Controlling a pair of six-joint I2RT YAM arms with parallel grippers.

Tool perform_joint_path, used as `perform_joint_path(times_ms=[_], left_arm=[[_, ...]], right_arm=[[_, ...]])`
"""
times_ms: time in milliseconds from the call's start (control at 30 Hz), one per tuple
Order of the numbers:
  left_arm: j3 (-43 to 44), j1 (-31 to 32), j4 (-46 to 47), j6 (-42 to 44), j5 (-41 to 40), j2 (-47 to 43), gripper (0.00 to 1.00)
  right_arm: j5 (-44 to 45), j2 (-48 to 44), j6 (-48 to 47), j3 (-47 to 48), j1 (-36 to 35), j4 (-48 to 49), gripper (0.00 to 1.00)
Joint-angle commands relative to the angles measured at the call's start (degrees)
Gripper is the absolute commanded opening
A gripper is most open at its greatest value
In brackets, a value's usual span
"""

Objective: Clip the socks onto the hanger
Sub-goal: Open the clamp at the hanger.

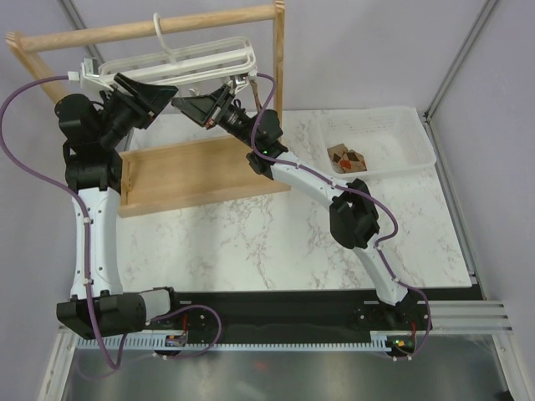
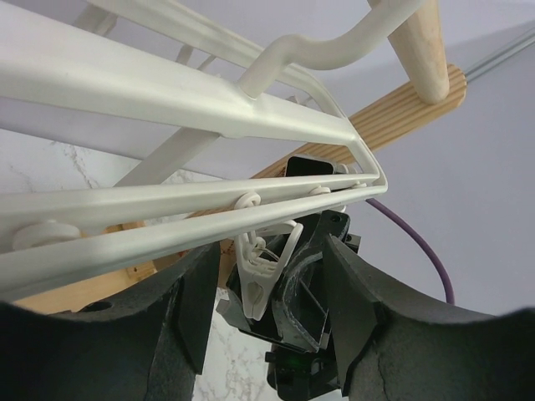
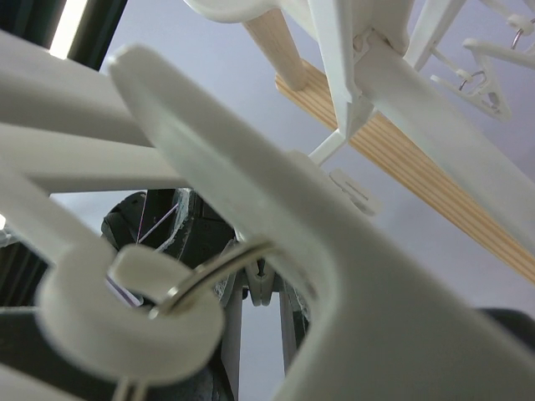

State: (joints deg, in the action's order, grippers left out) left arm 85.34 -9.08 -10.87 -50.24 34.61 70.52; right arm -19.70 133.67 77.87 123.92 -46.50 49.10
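Each arm is built from white moulded link shells joined by black cylindrical joint housings. The left arm [image 1: 88, 242] and the right arm [image 1: 311, 180] share this construction. A thin purple cable [image 1: 4, 117] runs outside the left arm, and a second purple cable [image 2: 415, 241] serves the right arm. Each arm ends in a black block base, the left base [image 1: 113, 311] and the right base [image 1: 393, 316], with a small red connector [image 1: 175, 340] beside the left one. The left gripper [image 1: 167, 90] and right gripper [image 1: 185, 104] are black, angular and tapered. The jaws are matte black with a grainy finish. A green indicator lamp [image 1: 261, 151] glows on the right wrist housing.
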Motion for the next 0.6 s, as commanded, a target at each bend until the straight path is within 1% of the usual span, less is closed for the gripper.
perform_joint_path(times_ms=[0,367,500,533,567], left_arm=[[1.85,0.38,2.44,-2.23,0.11,0.76,0.60],[2.20,0.82,4.19,-3.20,0.46,2.34,0.57],[2.37,2.05,5.16,-3.64,0.72,2.78,0.56],[2.55,2.22,5.33,-3.55,0.72,2.87,0.55],[2.55,2.14,5.34,-3.64,0.90,2.78,0.52]], right_arm=[[-1.74,-3.32,1.50,1.94,-0.26,3.11,0.00],[-2.00,-3.15,1.94,1.59,-0.17,3.19,0.00],[-2.00,-3.06,1.85,1.59,-0.26,3.28,0.00],[-2.09,-3.06,1.85,1.50,-0.26,3.28,0.00],[-2.01,-3.06,1.94,1.42,-0.17,3.19,0.00]])
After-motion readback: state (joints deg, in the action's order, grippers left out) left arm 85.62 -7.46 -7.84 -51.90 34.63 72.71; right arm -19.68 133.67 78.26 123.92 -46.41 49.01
